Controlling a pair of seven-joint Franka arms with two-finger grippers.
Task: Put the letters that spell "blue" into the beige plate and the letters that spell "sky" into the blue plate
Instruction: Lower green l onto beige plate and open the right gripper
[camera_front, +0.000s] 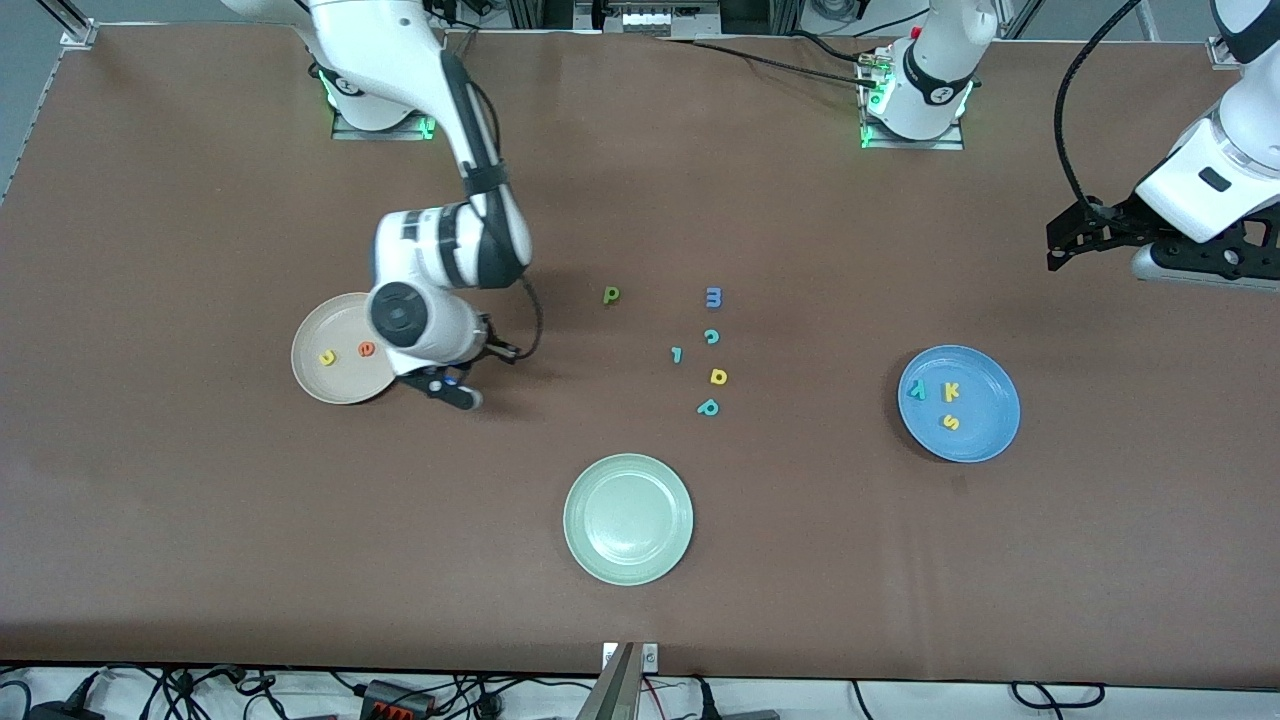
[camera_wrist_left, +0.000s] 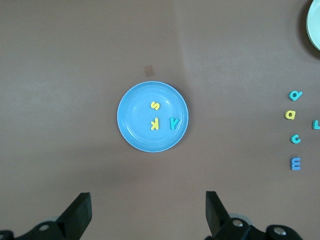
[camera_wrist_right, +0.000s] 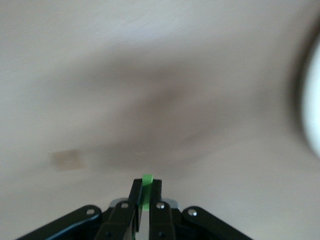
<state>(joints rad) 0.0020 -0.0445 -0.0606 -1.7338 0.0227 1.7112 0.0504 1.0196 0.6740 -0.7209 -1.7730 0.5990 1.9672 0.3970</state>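
Blue plate: toward the left arm's end of the worktop. Holds y, k and s. "Sky" reads as complete.

Beige plate: toward the right arm's end. Holds u and e, side by side. Two of four in.

Right claw: well short of the beige plate's rim, low over the bare worktop, fingers together on a thin green piece. By shape and colour this is judged the bar l. Its long axis runs along the fingers, one end poking out past the tips; which way it points on the worktop cannot be told.

Left claw: fingers wide apart, empty, high over the left arm's end of the worktop. This arm waits.

Green b/p: alone on the worktop, near mid-worktop, well apart from the beige plate. It reads as a p from the front camera, stem toward that camera.

Strays, not wanted: blue m, teal c, teal l, yellow d/a, teal p/b, green plate.

Step in hand: carrying the l to the beige plate. Next move calls for a short shift over the plate, a release clear of u and e, then a reach for the green b/p.
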